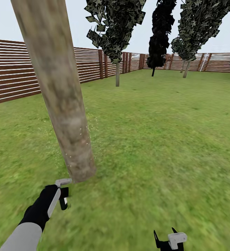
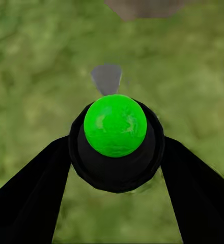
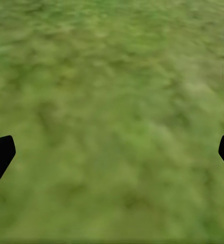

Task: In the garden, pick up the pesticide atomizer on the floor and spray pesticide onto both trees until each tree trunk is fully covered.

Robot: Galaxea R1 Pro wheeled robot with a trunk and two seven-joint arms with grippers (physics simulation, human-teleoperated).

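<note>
A thick, leaning beige-grey tree trunk (image 1: 64, 104) rises from the grass floor (image 1: 156, 146) right in front of me. Tiny whitish pesticide specks (image 1: 84, 131) float along its lower right side. My left gripper (image 1: 61, 196) is shut on the pesticide atomizer (image 1: 63, 181), whose grey nozzle points at the trunk's base. In the left wrist view the atomizer (image 2: 115, 126) shows a bright green cap in a black collar between my black fingers (image 2: 35, 193). A second tree (image 1: 117, 71) stands farther back by the fence. My right gripper (image 1: 169, 240) hangs open over bare grass (image 3: 112, 101).
A brown slat fence (image 1: 17, 75) runs along the left and the back of the lawn. A narrow all-black tree (image 1: 159, 38) and another pale-trunked tree (image 1: 186, 68) stand at the far end. Open lawn stretches to the right.
</note>
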